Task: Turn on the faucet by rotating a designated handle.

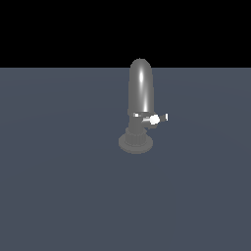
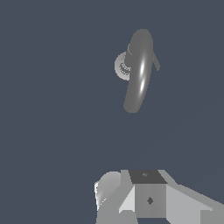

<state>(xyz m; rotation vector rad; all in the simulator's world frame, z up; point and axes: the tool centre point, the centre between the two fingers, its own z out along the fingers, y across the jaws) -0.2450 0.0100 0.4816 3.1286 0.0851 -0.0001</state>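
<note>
A flat blue-grey bench [image 1: 59, 186] holds a tall shiny grey metal faucet [image 1: 140, 90] standing upright near its middle. A small thin grey handle with a white tip [image 1: 155, 118] sticks out toward the exterior view's right. The pale gripper [image 2: 146, 197] is well apart from it; I cannot tell if it is open.

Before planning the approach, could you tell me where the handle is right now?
In the exterior view, the handle juts toward the exterior view's right from the faucet, just above its ribbed base.
</note>
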